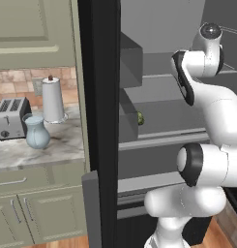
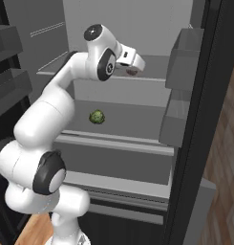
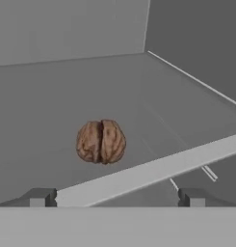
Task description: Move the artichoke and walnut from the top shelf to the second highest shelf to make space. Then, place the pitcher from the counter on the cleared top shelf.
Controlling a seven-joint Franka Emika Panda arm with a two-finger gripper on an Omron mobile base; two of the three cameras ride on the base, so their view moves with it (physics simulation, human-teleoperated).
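**Hand view: walnut dead ahead, fingers spread wide**

Hand view puts the walnut point(image 3: 100, 141) squarely between the two dark fingertips point(image 3: 41, 198), and that centring looks deliberate: the hand point(image 3: 117, 200) is lined up so both fingers can pass either side of the nut. It is fully spread and pinching nothing. The walnut sits alone on the top shelf point(image 3: 52, 91), just behind the slim pale front edge, with the fingertips short of that edge.

From the right base view, the hand point(image 2: 135, 67) reaches in level with that thin upper shelf point(image 2: 152, 72), the arm folded high to clear the fridge door bins. Down below, the artichoke point(image 2: 97, 116) already rests on the second highest shelf point(image 2: 118, 139), the one with the thick pale lip, so half of the clearing job appears done.

Over in the left base view, the pitcher point(image 1: 37, 131) waits on the counter point(image 1: 57, 145), just beside the toaster point(image 1: 11, 117) and in front of the paper-towel roll point(image 1: 53, 100). It has to wait, I'd say: its spot up top is occupied until this nut moves.
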